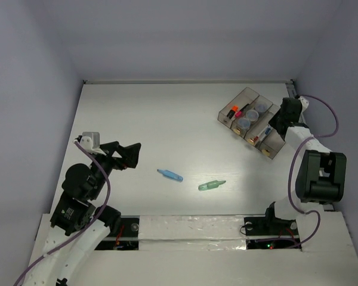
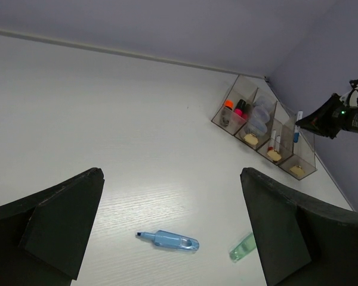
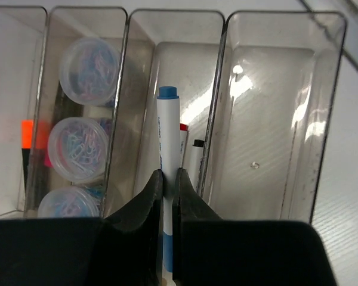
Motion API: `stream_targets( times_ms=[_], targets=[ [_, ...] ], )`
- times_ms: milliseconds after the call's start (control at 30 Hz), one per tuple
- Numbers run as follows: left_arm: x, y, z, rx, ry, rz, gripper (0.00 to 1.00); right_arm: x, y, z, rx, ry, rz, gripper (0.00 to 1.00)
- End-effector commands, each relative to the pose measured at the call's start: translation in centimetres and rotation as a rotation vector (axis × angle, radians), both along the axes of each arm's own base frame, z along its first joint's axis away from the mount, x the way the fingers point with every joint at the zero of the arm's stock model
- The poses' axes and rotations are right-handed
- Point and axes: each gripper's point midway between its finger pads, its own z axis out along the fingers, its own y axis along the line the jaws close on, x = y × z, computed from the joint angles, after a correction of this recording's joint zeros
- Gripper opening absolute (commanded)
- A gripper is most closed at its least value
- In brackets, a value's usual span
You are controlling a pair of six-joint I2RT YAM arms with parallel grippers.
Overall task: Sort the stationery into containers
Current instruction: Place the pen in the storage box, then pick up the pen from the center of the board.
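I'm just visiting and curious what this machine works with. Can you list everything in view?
tray: one, smoky translucent, four bins, table's far right.
highlighters: two, orange and pink, tray's leftmost bin.
round pots: three, greyish-blue, second bin.
pens: two, white, third bin.
blue-capped pen: one, white, held over third bin.
marker: one, light blue, mid-table.
tube: one, pale green, right of marker.
table: one, white.
left gripper: open, above table near marker.
right gripper: shut on blue-capped pen.

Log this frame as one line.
right fingers: shut on white pen, over pen bin | left fingers: open, nothing held | on table: light-blue marker, green tube
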Motion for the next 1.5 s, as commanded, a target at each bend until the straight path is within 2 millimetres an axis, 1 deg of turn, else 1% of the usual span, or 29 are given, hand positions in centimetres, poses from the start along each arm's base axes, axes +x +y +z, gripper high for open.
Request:
stream_targets(
  times_ms=[0, 100, 233, 300, 333, 367, 400, 467, 500, 533, 600, 633, 667, 700, 733, 767, 833, 867, 933, 967, 1000, 1033, 1067, 1133, 1167, 1300, 1333, 1367, 1467],
  targets=[
    [0.2, -0.5, 1.1, -0.004, -0.046, -0.027, 0.99, 2.3, 0.6, 2.2, 0.034, -0.084, 0.028, 0.02],
    [0.2, -0.5, 1.1, -0.002, -0.047, -0.027, 0.99, 2.5, 0.9, 1.6, 0.048, -0.066, 0.041, 0.09],
    [0.3, -0.4, 1.1, -0.001, -0.046, -0.023, 0.99, 2.9, 1.2, 1.7, 0.057, -0.068, 0.055, 0.17],
    [0.3, -0.5, 1.0, -0.001, -0.044, -0.024, 0.99, 2.8, 0.9, 1.9, 0.051, -0.060, 0.039, 0.30],
    [0.3, -0.5, 1.0, 0.000, -0.043, -0.024, 0.99, 2.7, 0.6, 2.0, 0.042, -0.059, 0.029, 0.40],
    [0.3, -0.5, 0.9, 0.003, -0.041, -0.026, 0.99, 2.5, 0.7, 2.2, 0.041, -0.059, 0.029, 0.56],
    [0.4, -0.5, 0.9, 0.003, -0.041, -0.026, 0.99, 2.4, 0.7, 2.8, 0.039, -0.074, 0.030, 0.63],
    [0.5, -0.4, 0.9, 0.004, -0.039, -0.020, 0.99, 2.3, 1.4, 3.5, 0.055, -0.095, 0.067, 0.71],
    [0.5, -0.4, 0.9, 0.003, -0.041, -0.021, 0.99, 1.9, 2.0, 3.8, 0.073, -0.108, 0.091, 0.71],
    [0.5, -0.5, 0.8, 0.004, -0.038, -0.026, 0.99, 2.2, 4.1, 4.1, 0.106, -0.137, 0.164, 0.71],
    [0.7, -0.3, 0.7, 0.008, -0.034, -0.014, 0.99, 1.9, 6.6, 4.2, 0.118, -0.144, 0.236, 0.69],
    [0.7, -0.3, 0.8, 0.008, -0.034, -0.014, 0.99, 1.6, 10.2, 4.0, 0.125, -0.143, 0.333, 0.64],
    [0.7, -0.3, 0.8, 0.008, -0.034, -0.012, 0.99, 1.0, 13.8, 4.4, 0.158, -0.180, 0.461, 0.57],
    [0.7, -0.2, 0.7, 0.008, -0.033, -0.009, 0.99, 0.2, 16.5, 4.2, 0.162, -0.177, 0.537, 0.52],
    [0.8, -0.1, 0.8, 0.008, -0.034, -0.003, 0.99, -1.8, 22.4, 3.7, 0.166, -0.155, 0.712, 0.46],
    [0.7, -0.1, 0.8, 0.008, -0.034, 0.000, 0.99, -3.0, 25.0, 3.4, 0.168, -0.130, 0.787, 0.40],
    [0.8, 0.2, 0.9, 0.006, -0.035, 0.014, 0.99, -5.7, 29.8, 2.3, 0.149, -0.083, 0.943, 0.37],
    [0.8, 0.2, 0.9, 0.006, -0.035, 0.019, 0.99, -8.4, 33.8, 1.4, 0.144, -0.047, 1.064, 0.31],
    [0.9, 0.4, 0.8, 0.005, -0.033, 0.026, 0.99, -11.1, 36.4, -0.1, 0.102, 0.013, 1.163, 0.31],
    [0.9, 0.4, 0.8, 0.006, -0.031, 0.028, 0.99, -12.4, 37.2, -0.8, 0.085, 0.049, 1.203, 0.34],
    [1.0, 0.5, 0.8, 0.005, -0.028, 0.035, 0.99, -14.2, 38.9, -1.3, 0.071, 0.068, 1.264, 0.37],
    [1.1, 0.6, 0.6, 0.009, -0.021, 0.043, 0.99, -15.4, 39.7, -1.5, 0.060, 0.073, 1.321, 0.41],
    [1.1, 0.6, 0.7, 0.007, -0.022, 0.046, 0.99, -16.4, 40.1, -1.9, 0.047, 0.090, 1.358, 0.52],
    [1.2, 0.7, 0.5, 0.009, -0.017, 0.049, 0.99, -18.2, 40.9, -2.7, 0.004, 0.125, 1.418, 0.60],
    [1.3, 0.9, 0.5, 0.010, -0.015, 0.060, 0.99, -19.0, 40.7, -3.5, -0.011, 0.162, 1.440, 0.67],
    [1.4, 0.9, 0.3, 0.012, -0.008, 0.063, 0.99, -21.9, 40.7, -6.4, -0.068, 0.248, 1.524, 0.70],
    [1.5, 0.9, 0.4, 0.011, -0.009, 0.064, 0.99, -23.1, 41.1, -7.0, -0.078, 0.266, 1.556, 0.71],
    [1.5, 0.9, 0.3, 0.012, -0.008, 0.066, 0.99, -23.6, 41.2, -7.9, -0.083, 0.285, 1.574, 0.71],
    [1.6, 0.9, 0.3, 0.013, -0.003, 0.066, 0.99, -23.7, 41.6, -8.7, -0.109, 0.284, 1.571, 0.71]
  ],
)
